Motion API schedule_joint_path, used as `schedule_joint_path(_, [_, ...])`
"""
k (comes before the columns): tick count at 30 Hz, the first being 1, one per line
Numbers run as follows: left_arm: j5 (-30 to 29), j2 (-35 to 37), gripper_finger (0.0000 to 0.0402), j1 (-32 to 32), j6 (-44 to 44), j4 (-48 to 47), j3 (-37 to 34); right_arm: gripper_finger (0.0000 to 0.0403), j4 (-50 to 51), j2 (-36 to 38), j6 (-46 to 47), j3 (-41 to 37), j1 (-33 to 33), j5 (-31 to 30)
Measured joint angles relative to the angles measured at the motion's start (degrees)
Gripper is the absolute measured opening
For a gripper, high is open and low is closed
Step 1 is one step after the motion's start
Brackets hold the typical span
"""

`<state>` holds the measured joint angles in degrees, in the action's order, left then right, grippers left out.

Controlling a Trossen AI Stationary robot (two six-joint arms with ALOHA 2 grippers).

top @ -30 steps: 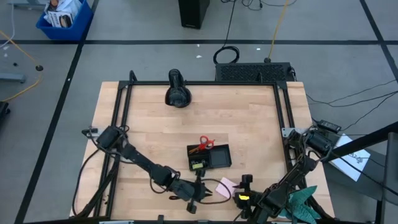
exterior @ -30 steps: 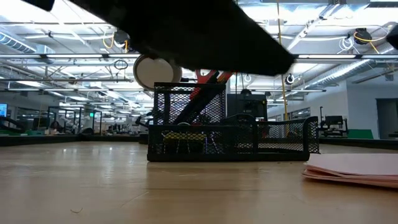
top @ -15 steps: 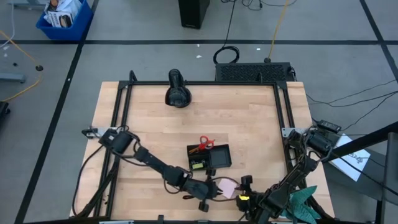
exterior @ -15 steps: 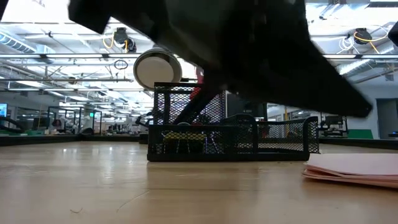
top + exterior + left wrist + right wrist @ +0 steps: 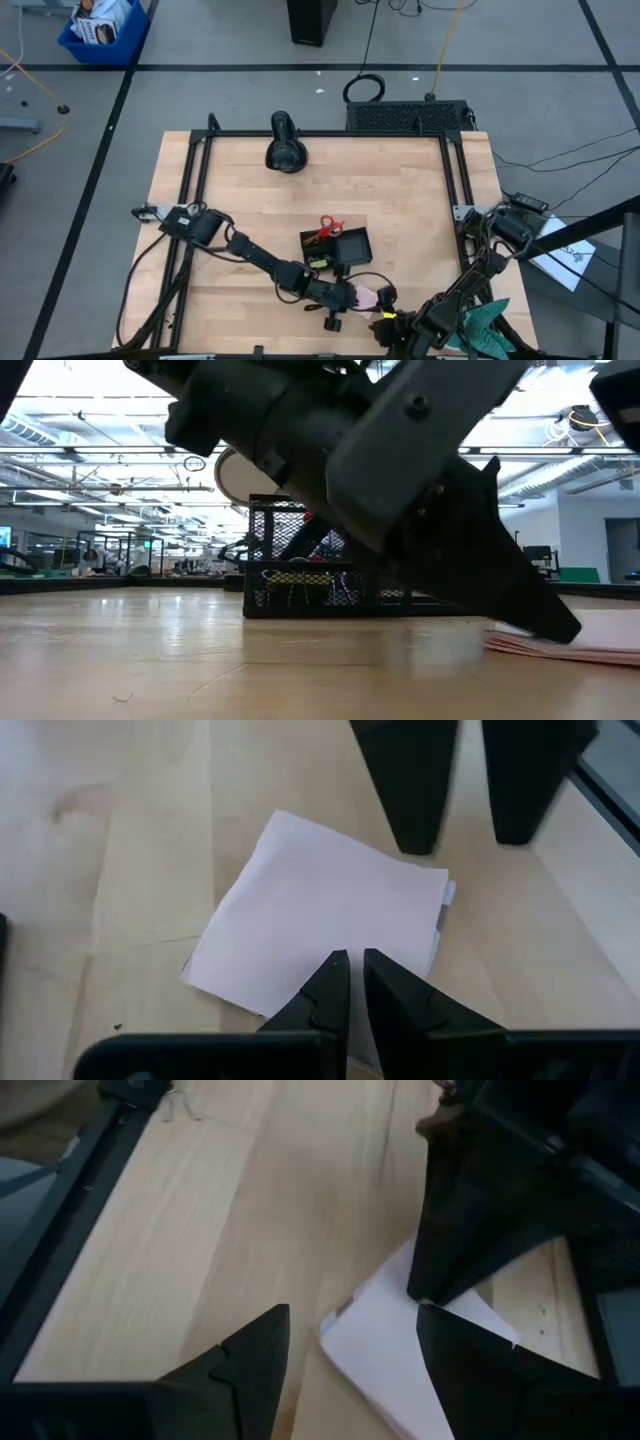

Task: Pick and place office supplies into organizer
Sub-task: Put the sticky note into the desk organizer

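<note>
The organizer (image 5: 337, 251) stood near the middle of the wooden table (image 5: 240, 200), and I place the other things from it. The red-handled scissors (image 5: 328, 229) stood in its compartment on the far side, handles up and pointing away from the robot. Some yellow-green items (image 5: 292, 577) lay low inside the mesh, seen from the low view.

The pink sticky-note pad (image 5: 366, 298) lay flat on the table, just in front of the organizer, on the robot's side. The left gripper (image 5: 352, 297) was down at this pad. In the left wrist view its fingers (image 5: 330, 992) were almost pressed together, with only a thin gap, and their tips were over the near edge of the pad (image 5: 325, 919). I cannot tell if they touched the paper or held a sheet.

The right gripper (image 5: 388, 301) was just beside the pad, on the side away from the organizer, with its fingers (image 5: 252, 1350) partly open and nothing between them.

A black cylindrical device (image 5: 285, 144) lay well behind the organizer, near the far edge of the table.
</note>
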<state>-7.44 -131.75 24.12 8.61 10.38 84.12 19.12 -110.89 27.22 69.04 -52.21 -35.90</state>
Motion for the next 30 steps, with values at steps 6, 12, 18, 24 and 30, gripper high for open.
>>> schedule_joint_path(6, [0.41, -0.25, 0.0037, -0.44, 2.11, -0.32, 0.02, 0.0212, -5.56, -0.27, -0.20, -2.41, 1.24, 2.03])
schedule_joint_path(12, [0.26, -0.25, 0.0037, 0.27, -2.28, -0.02, 0.02, 0.0212, -5.72, -2.08, 0.83, -2.45, 1.58, 2.39])
schedule_joint_path(18, [-0.40, 1.56, 0.0037, 3.27, -7.82, -3.18, 1.84, 0.0212, -4.61, -0.93, 0.05, -0.90, -0.66, -4.91])
schedule_joint_path(24, [-6.46, 2.06, 0.0037, 5.39, -11.66, -12.77, 7.68, 0.0212, 0.80, 3.38, 9.76, -0.13, -1.62, -8.87])
schedule_joint_path(30, [-8.28, 2.08, 0.0037, 5.57, -10.82, -15.42, 8.09, 0.0212, 7.86, 5.66, 25.30, -0.11, -1.01, -6.82])
